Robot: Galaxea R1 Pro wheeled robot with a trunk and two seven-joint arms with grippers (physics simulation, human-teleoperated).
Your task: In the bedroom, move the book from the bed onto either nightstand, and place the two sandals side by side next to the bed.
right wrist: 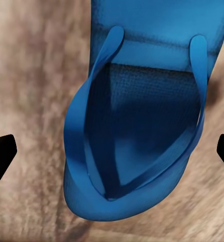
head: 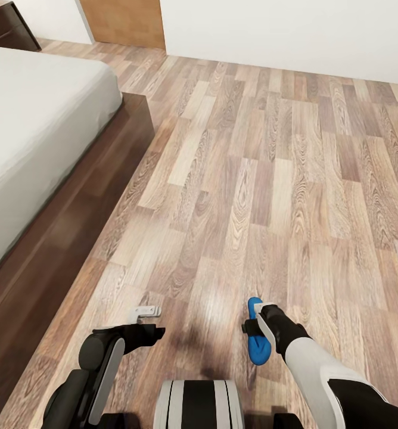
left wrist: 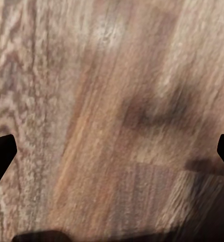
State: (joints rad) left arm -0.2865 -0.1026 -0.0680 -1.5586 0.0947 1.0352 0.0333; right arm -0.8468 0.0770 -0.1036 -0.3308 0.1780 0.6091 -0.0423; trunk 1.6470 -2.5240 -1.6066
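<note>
A: Where is the blue sandal (right wrist: 137, 126)?
B: On the wood floor (head: 270, 179), under the released right gripper (right wrist: 112, 151). The left gripper (left wrist: 112, 151) is released too. The bed (head: 38, 119) stands at the left.

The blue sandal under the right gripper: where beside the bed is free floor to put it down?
The wooden plank floor is bare between the dark wood frame of the off-white bed and the white wall. It is crowded only near the robot: the blue flip-flop sandal lies below the right gripper, and the left gripper hangs close by.
</note>
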